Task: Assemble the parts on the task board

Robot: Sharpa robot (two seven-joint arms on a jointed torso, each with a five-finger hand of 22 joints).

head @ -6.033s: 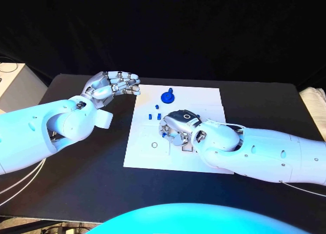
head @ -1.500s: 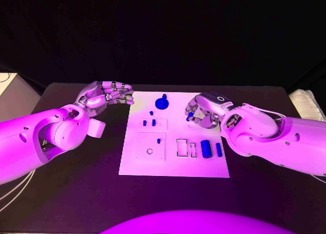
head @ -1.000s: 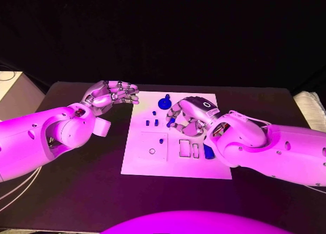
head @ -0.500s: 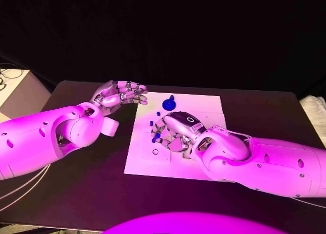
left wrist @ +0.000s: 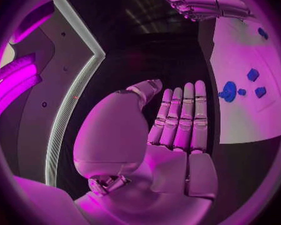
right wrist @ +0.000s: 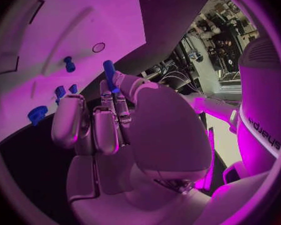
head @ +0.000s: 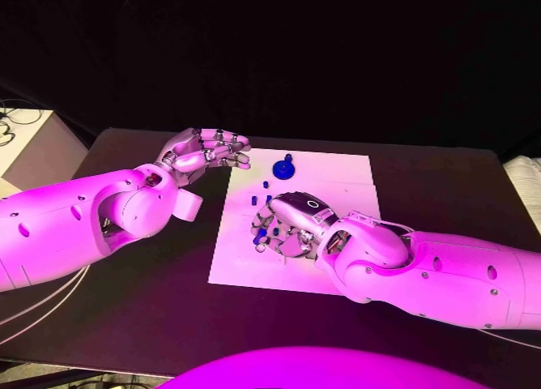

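Your right hand [right wrist: 115, 115] pinches a blue peg [right wrist: 108, 72]; keep it upright, ease toward the drawn circle [right wrist: 98, 47] at 12 o'clock.

"sharpa" lettering on white robot arm [right wrist: 266, 128], sideways, partly readable

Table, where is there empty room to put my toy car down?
The black table is bare in front of the task board, near the robot, and along its far edge behind the board. The board's middle is crowded: the right hand holds a blue peg there.
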